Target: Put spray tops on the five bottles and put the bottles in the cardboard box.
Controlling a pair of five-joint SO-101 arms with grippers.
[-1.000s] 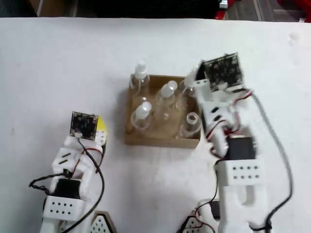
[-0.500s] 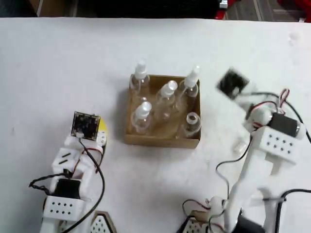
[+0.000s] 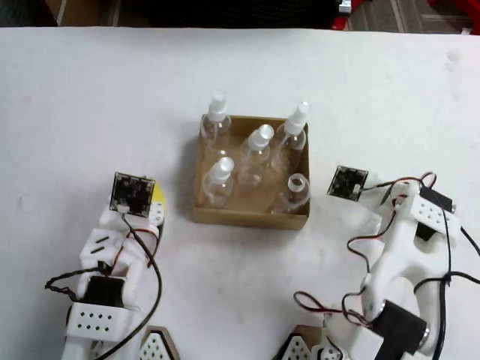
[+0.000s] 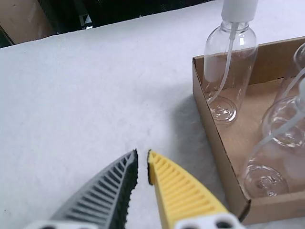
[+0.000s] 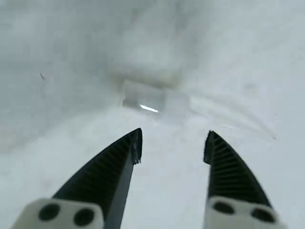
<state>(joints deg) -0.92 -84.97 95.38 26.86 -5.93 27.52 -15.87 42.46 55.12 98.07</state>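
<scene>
In the high view the cardboard box (image 3: 251, 217) sits at the middle of the table (image 3: 90, 97) with all five bottles standing inside. Four capped bottles (image 3: 259, 146) carry spray tops, and the open bottle (image 3: 295, 191) at the box's lower right corner shows a bare neck. The left arm (image 3: 112, 255) rests at lower left, well apart from the box, and the right arm (image 3: 405, 240) is bent over the table just right of it. There is wide bare table above and to both sides. In the left wrist view the left gripper (image 4: 143, 167) has its grey and yellow fingers pressed nearly together over bare table, near the box's corner wall. In the right wrist view the right gripper (image 5: 174, 143) is spread wide and aimed at a small clear piece (image 5: 152, 102) lying on the table just ahead. The piece is blurred but is probably the last spray top. It looks light and slick, so an off-centre closing could skid it away or flip it. Carrying it to the open bottle also risks knocking the capped neighbours or snagging the box wall, since that corner is crowded.
</scene>
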